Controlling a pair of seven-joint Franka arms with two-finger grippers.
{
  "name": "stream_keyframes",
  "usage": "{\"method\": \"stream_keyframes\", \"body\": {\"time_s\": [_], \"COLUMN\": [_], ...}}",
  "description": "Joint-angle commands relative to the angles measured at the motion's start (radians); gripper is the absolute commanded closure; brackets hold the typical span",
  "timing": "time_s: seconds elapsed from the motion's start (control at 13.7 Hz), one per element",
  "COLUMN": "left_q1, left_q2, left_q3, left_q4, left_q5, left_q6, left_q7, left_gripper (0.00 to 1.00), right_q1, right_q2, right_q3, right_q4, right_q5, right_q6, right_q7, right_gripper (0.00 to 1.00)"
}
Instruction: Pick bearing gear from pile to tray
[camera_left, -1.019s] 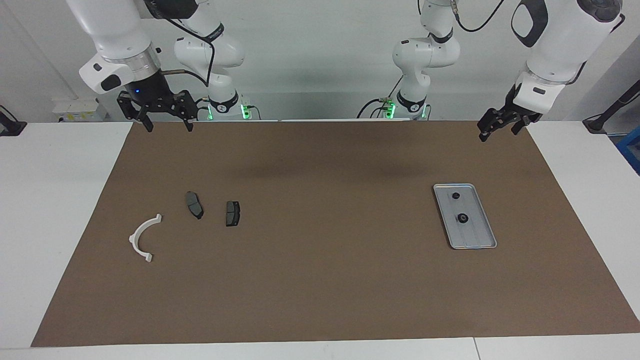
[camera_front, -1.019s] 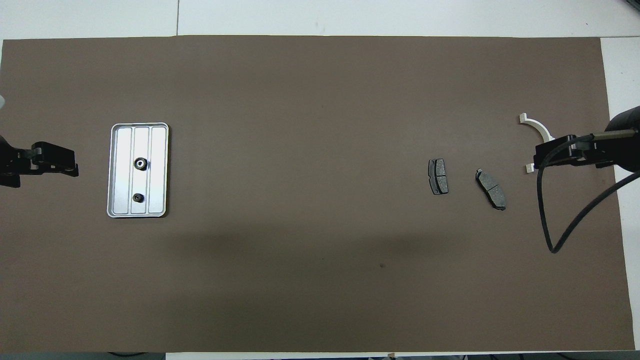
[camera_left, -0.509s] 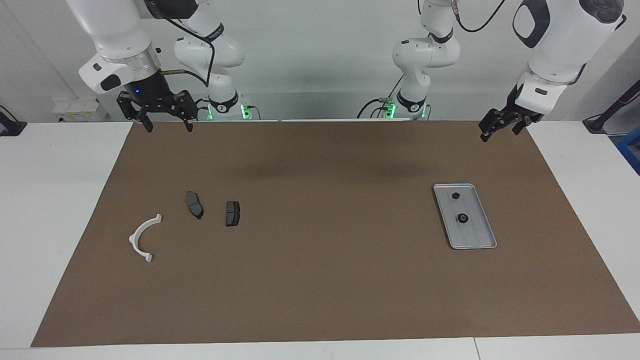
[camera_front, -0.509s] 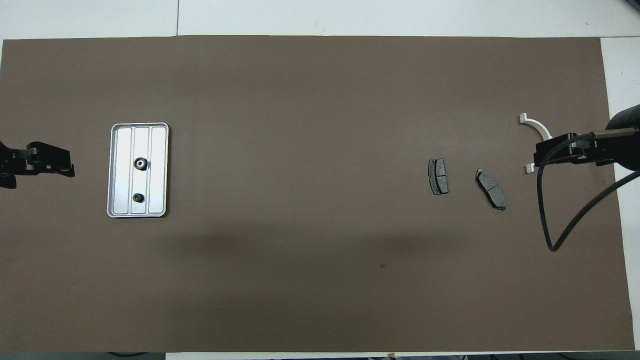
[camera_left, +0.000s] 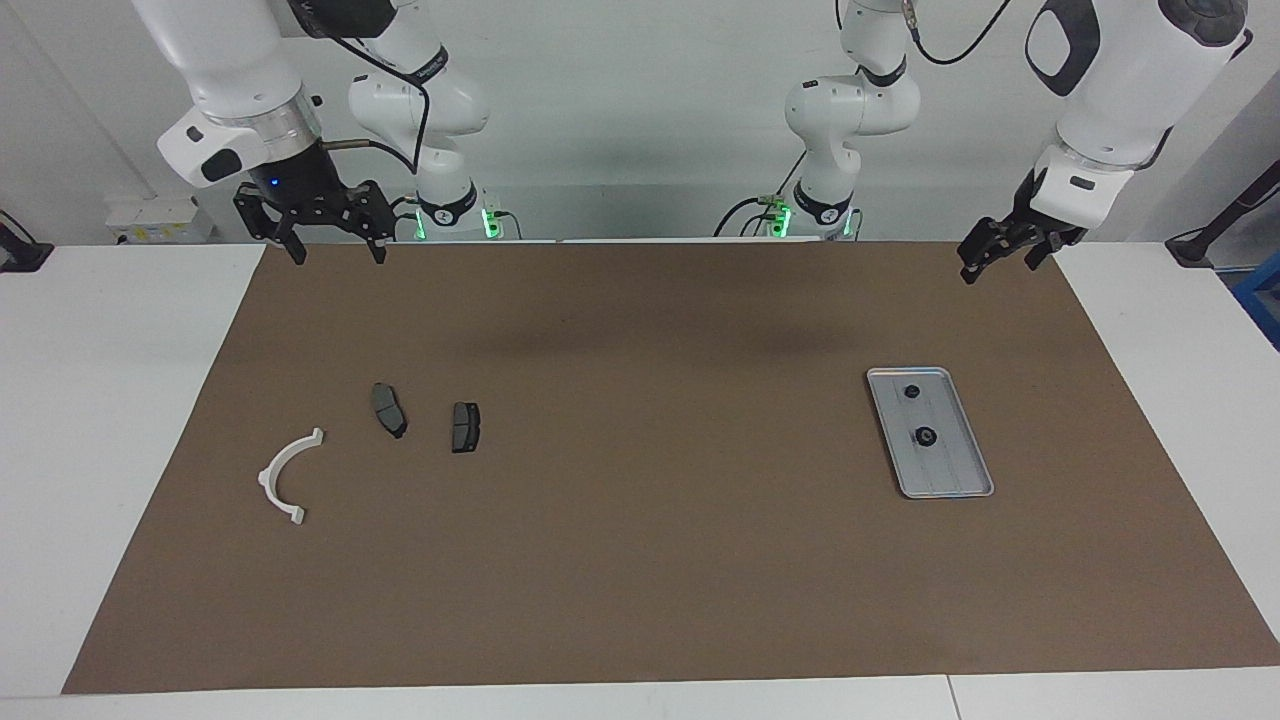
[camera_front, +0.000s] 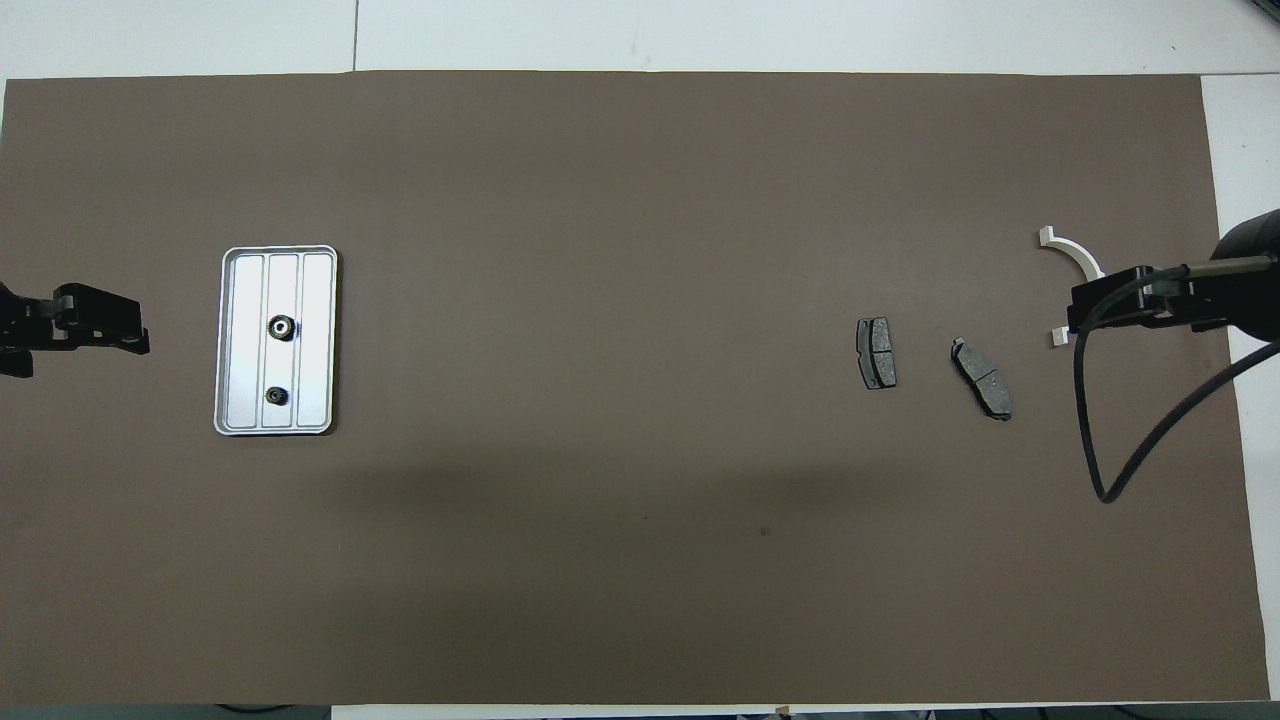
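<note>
Two small black round bearing gears (camera_left: 921, 417) lying in shallow silver grooved metal tray (camera_left: 969, 470) toward left arm's end of bench. Left gripper (camera_left: 1000, 256) and right gripper (camera_left: 335, 243) raised, jaws apart, empty.

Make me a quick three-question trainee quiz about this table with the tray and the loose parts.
1. True or false: the silver tray is empty.
2. How many dark brake pads lie on the brown mat?
3. Which gripper is raised over the end of the mat nearest the white arc bracket: A left gripper, B right gripper?

Key: 1 false, two small black round parts lie in it; 2 two; 3 B.
</note>
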Motion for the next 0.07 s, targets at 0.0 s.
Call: {"method": "stream_keyframes", "body": {"time_s": [0.0], "left_q1": [0.007], "left_q2": [0.005], "left_q3": [-0.001], "left_q4": [0.006], "left_q5": [-0.006], "left_q6": [-0.005], "left_q7": [0.006], "left_gripper": [0.0], "right_q1": [0.0], "right_q2": [-0.022], "right_q3": [-0.001], "right_q4": [-0.028], "right_q5": [-0.015], "right_q6": [0.021], "right_q7": [0.013], "right_gripper": [0.0]}}
